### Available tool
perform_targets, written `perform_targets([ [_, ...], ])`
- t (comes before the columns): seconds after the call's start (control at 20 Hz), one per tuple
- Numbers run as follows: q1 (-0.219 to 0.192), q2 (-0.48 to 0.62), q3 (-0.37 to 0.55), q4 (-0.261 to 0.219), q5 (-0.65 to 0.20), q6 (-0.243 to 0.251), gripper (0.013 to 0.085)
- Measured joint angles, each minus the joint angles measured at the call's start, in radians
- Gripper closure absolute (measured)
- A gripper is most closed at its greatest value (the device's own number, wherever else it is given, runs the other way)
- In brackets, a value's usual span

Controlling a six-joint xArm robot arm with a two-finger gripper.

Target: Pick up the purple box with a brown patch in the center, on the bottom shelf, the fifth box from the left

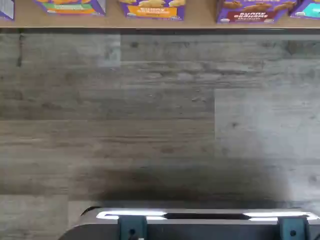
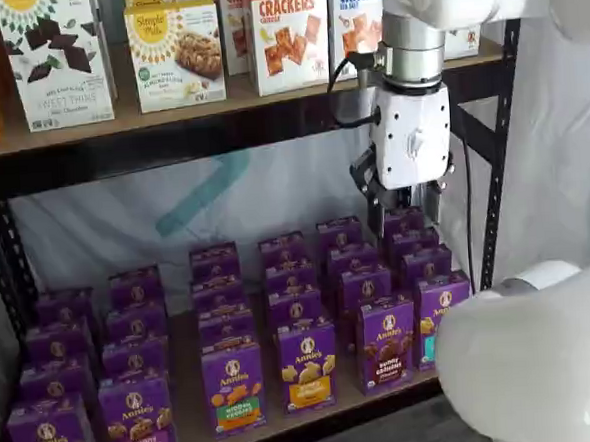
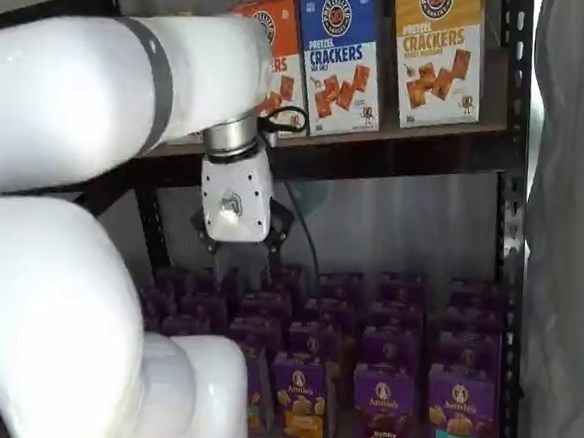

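The purple box [image 2: 387, 341] with dark brown bunny cookies stands in the front row of the bottom shelf [image 2: 287, 424], toward its right end. It also shows in a shelf view [image 3: 386, 406] and in the wrist view [image 1: 255, 11]. My gripper [image 2: 407, 219] hangs above the back rows of purple cartons, higher than and behind the purple box and a little to its right. A gap shows between its two black fingers, and nothing is in them. In a shelf view the gripper [image 3: 238, 247] hangs under the upper board, left of the box.
Several rows of purple Annie's cartons fill the bottom shelf, among them an orange-band carton [image 2: 307, 366] and a green-band carton [image 2: 233, 385] left of the target and a teal-band carton [image 2: 439, 317] right of it. Cracker boxes [image 2: 288, 31] stand on the upper board. A black rack post [image 2: 496, 149] is at the right.
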Motion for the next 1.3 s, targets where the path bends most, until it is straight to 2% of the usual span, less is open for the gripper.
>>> perform_targets([
  [0.15,0.04,0.019,-0.015,-0.07,0.025,0.047,0.013],
  [0.4,0.053,0.021,-0.006,-0.086,0.013,0.064,0.013],
  [0.7,0.07,0.045,0.025,-0.12,-0.047,0.092,0.013],
  [1.05,0.044,0.091,0.084,-0.118,-0.195,0.08,0.013],
  [1.3,-0.005,0.156,0.121,-0.075,-0.321,0.023,0.013],
])
